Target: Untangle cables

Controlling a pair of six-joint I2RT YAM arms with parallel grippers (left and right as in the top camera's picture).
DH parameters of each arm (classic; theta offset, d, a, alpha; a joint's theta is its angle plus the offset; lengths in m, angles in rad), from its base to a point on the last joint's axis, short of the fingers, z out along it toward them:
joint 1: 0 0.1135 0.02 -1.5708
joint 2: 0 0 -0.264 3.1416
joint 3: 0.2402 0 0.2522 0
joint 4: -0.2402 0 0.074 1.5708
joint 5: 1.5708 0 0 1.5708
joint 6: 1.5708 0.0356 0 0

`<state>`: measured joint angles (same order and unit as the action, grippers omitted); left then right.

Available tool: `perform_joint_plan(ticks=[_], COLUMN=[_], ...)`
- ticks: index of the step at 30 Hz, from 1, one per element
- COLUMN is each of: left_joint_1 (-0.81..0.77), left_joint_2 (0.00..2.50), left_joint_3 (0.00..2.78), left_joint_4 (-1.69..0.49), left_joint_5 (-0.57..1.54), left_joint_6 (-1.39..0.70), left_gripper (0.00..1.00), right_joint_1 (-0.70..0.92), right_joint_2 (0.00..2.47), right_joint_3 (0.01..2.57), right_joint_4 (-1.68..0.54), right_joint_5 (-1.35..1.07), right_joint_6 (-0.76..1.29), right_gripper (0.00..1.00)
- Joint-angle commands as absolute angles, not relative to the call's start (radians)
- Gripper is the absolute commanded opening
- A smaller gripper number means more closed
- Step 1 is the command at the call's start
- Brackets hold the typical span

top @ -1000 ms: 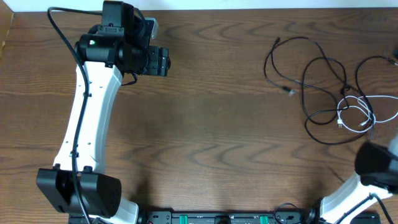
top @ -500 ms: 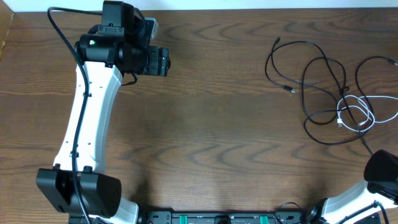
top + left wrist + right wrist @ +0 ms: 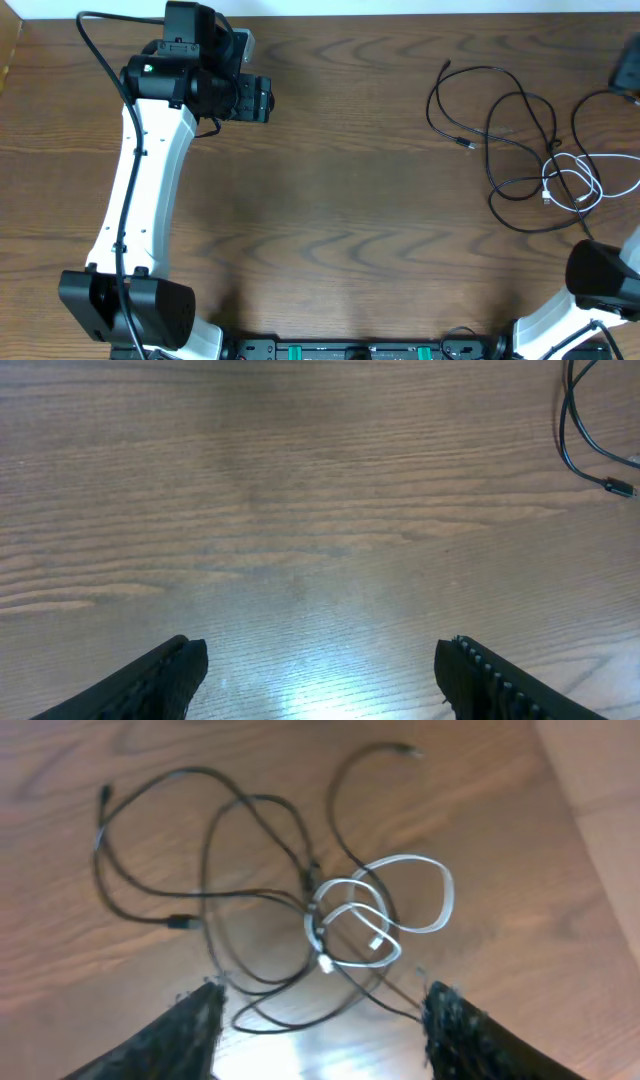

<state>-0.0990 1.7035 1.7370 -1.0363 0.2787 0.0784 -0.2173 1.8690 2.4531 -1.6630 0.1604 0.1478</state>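
Right claw [image 3: 320, 1010] open, empty, over knotted cables [image 3: 182, 921], left claw [image 3: 320, 660] open well apart; best pinch: outer loop of white cable [image 3: 452, 900] only.

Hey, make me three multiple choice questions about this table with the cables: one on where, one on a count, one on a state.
1. Where on the table does the cable tangle lie, seen from overhead? A left edge; B right side; C centre.
2. How many white cables? A one; B three; C none.
3. The left claw is: A shut on a cable; B shut, empty; C open, empty.
Answers: B, the cords bunch at the right; A, one white loop among black ones; C, it stands wide open over bare wood.
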Motion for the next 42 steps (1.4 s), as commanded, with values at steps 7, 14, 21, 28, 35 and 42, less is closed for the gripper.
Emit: perform_joint_plan(ticks=[7,14,21,28,35,42], left_joint_1=[-0.096,-0.097,-0.097,-0.097,-0.097,-0.097], left_joint_2=[1.679,1.679,1.679,1.679,1.679,1.679], left_joint_3=[1.746,1.746,1.746,1.746,1.746,1.746], left_joint_4=[-1.045,-1.053,-1.053,-1.054,-1.058,-1.058], left_joint_5=[0.284,0.287,0.287,0.287,0.287,0.287], left_joint_6=[0.083,0.084,0.084,0.084,0.084,0.084], left_gripper=[0.79,0.79,0.79,0.79,0.79,0.79], right_joint_1=[-0.065,0.015,0.042,0.04,0.04,0.037], right_joint_2=[1.871,1.871,1.871,1.871,1.871,1.871], right_joint_3=[2.144,1.867,1.734,1.644,1.547,1.485], right_joint_4=[-1.558,-1.411,-1.353,-1.352,-1.309,-1.301], right_joint_5=[0.159,0.157,0.15,0.155,0.167,0.215], right_joint_6=[0.133,0.134,0.15,0.181,0.213,0.262], right_gripper=[0.59,0.26,0.31,0.67,0.69,0.69])
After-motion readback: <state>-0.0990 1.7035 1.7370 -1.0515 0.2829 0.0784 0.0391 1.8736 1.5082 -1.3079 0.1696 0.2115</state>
